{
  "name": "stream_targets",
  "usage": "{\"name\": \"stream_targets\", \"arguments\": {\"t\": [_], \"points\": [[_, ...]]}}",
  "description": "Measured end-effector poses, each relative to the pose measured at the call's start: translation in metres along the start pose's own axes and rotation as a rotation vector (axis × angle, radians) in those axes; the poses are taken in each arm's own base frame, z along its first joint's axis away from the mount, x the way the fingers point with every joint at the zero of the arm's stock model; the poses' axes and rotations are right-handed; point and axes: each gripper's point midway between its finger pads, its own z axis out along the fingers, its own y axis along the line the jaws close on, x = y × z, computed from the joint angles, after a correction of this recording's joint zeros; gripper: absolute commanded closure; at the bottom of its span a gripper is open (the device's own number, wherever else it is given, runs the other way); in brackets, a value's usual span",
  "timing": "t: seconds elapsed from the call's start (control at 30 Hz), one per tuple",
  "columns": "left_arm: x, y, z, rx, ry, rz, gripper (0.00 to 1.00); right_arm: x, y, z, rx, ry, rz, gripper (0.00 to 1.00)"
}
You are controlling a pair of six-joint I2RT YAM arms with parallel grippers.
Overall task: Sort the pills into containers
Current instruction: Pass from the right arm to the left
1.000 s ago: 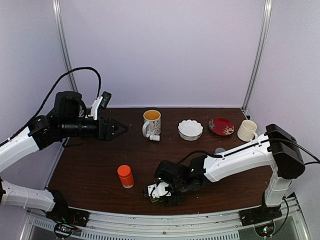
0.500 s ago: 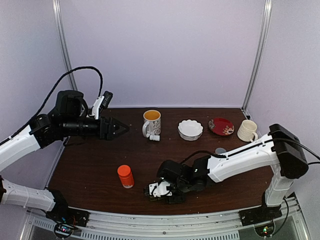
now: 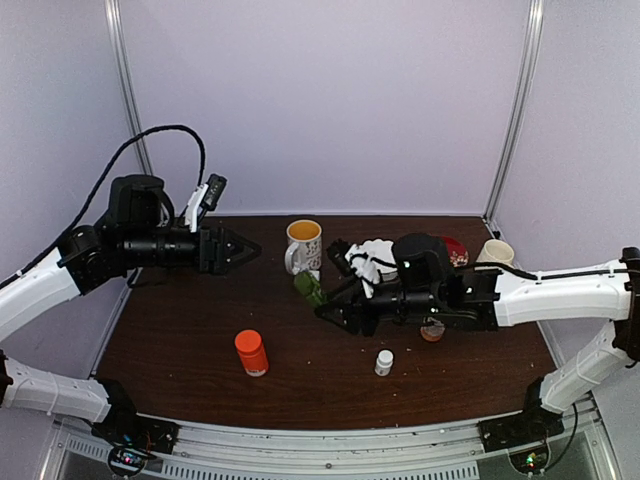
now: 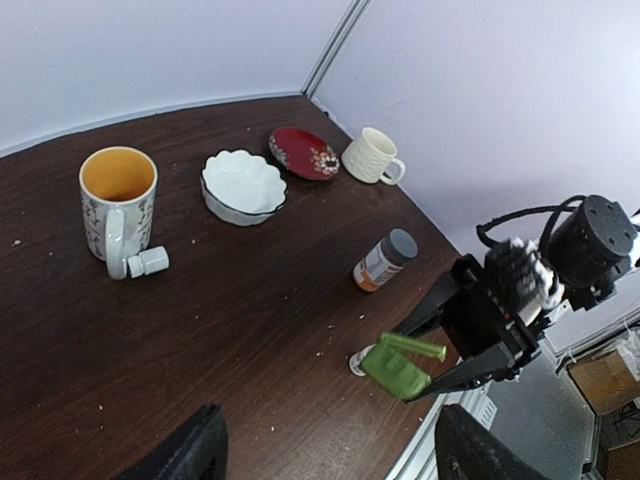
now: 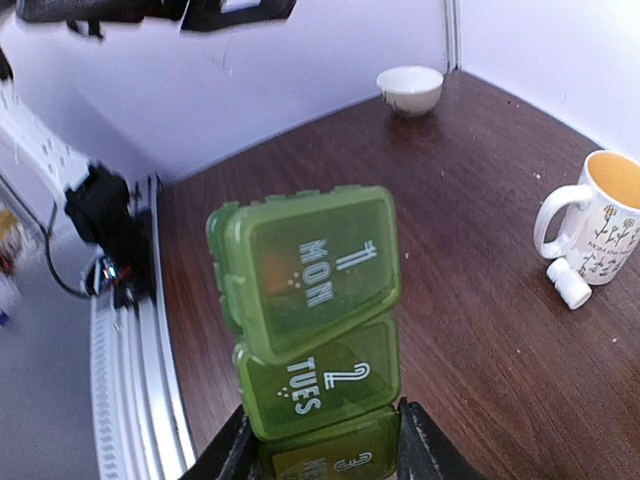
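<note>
near edge: the tiny white bottle (image 3: 384,362) and the orange bottle (image 3: 251,352) stand apart. past them the right gripper (image 5: 318,445) is clamped on the bottom end of the green pill box (image 5: 310,300), held upright off the table (image 3: 180,340), probably for the other arm. farther back, the left gripper (image 3: 250,250) hovers with fingers wide, empty.

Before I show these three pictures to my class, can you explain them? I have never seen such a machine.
Two robot arms are bolted to a table. One picture looks down from above; the others come from a camera on each wrist. The right gripper holds a green pill box above the table, lids marked MON and TUES. The left gripper hangs open and empty. On the table: a mug, a white bowl, a red plate, a cream cup, an orange bottle, a small white bottle.
</note>
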Motion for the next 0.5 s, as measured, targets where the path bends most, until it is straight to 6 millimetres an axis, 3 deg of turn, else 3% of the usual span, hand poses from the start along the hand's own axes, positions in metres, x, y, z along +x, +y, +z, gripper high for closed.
{"name": "stream_targets", "arguments": {"t": [0.1, 0.3, 0.5], "points": [[-0.009, -0.010, 0.000, 0.048, -0.030, 0.006, 0.24, -0.033, -0.004, -0.010, -0.032, -0.115, 0.128, 0.74], [-0.029, -0.032, -0.002, 0.161, -0.101, 0.020, 0.22, -0.078, 0.010, -0.022, -0.125, -0.223, 0.293, 0.76], [-0.035, -0.041, 0.014, 0.226, -0.111, 0.004, 0.20, -0.104, 0.017, -0.030, -0.187, -0.297, 0.399, 0.77]]}}
